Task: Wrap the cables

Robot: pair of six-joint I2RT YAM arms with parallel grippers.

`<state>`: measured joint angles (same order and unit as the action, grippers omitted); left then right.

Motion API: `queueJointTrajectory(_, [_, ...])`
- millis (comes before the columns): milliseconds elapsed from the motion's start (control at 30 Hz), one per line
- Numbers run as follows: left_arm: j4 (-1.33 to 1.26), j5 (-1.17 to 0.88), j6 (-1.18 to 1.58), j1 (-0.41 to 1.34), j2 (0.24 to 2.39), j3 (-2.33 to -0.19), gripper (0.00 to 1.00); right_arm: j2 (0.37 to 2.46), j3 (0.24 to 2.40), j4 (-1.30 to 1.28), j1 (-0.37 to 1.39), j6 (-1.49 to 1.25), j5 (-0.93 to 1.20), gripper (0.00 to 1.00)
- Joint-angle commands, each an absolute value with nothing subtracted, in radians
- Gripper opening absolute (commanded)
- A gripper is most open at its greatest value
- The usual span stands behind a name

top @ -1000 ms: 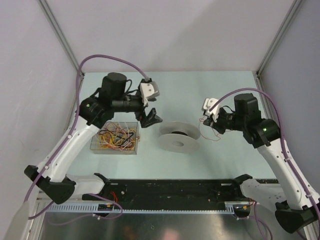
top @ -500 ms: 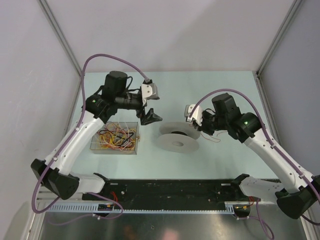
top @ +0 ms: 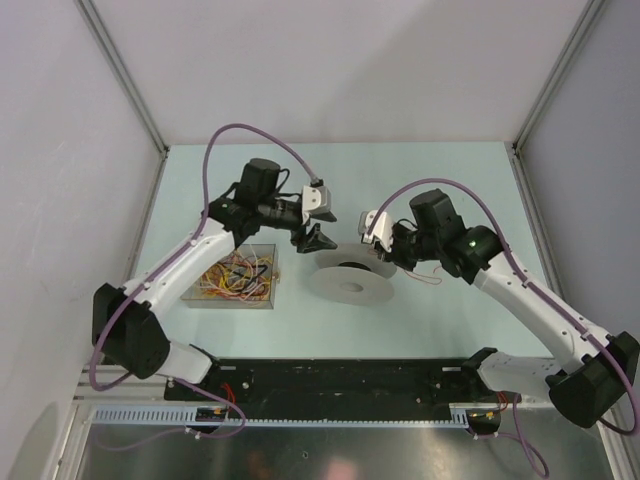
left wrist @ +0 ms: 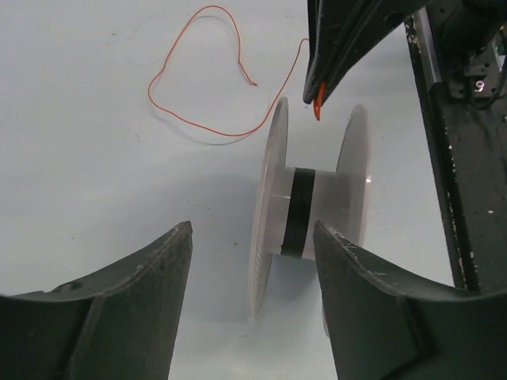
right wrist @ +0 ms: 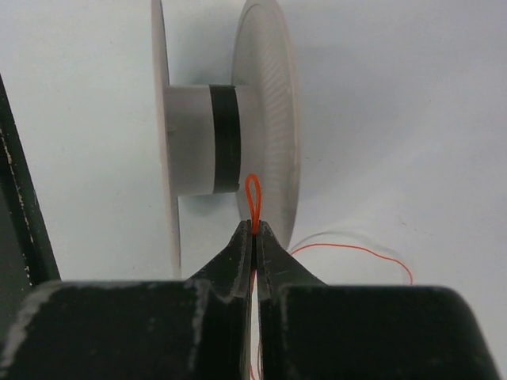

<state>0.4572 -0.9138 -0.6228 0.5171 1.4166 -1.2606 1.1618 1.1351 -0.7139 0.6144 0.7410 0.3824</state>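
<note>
Pale green table (top: 450, 180): at its middle the right tool (right wrist: 253, 231) pinches the looped end of an orange cable (right wrist: 253, 194) beside the spool (right wrist: 269, 119); the left tool (left wrist: 252, 233) hangs spread opposite. More cables (top: 235, 272) fill a box (top: 275, 290) toward the left edge. Laying the loop on the hub (right wrist: 186, 138), lightly taut, looks best. Both wrist views show the slack tail; only the right confirms the pinch.

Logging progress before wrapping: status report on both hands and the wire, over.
Right hand shut on orange wire, loop at the spool. Left hand open, facing spool. Nothing blocking.
</note>
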Motion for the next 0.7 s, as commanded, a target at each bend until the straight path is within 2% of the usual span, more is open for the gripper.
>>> queueJointTrajectory(0, [0.289, -0.94, -0.614, 0.542, 1.456, -1.221, 0.63, 1.149, 1.096, -0.611, 0.637, 0.698, 0.388, 0.0])
queueJointTrajectory(133, [0.263, -0.938, -0.618, 0.567, 1.501, -1.197, 0.48, 1.165, 1.078, -0.581, 0.645, 0.667, 0.396, 0.0])
queueJointTrajectory(400, [0.248, -0.933, -0.632, 0.59, 1.521, -1.159, 0.33, 1.194, 1.03, -0.496, 0.64, 0.663, 0.401, 0.0])
queueJointTrajectory(500, [0.247, -0.953, -0.632, 0.591, 1.515, -1.146, 0.32, 1.209, 1.019, -0.456, 0.64, 0.651, 0.417, 0.0])
queueJointTrajectory(667, [0.242, -0.99, -0.637, 0.585, 1.511, -1.128, 0.37, 1.229, 0.999, -0.376, 0.641, 0.626, 0.429, 0.0])
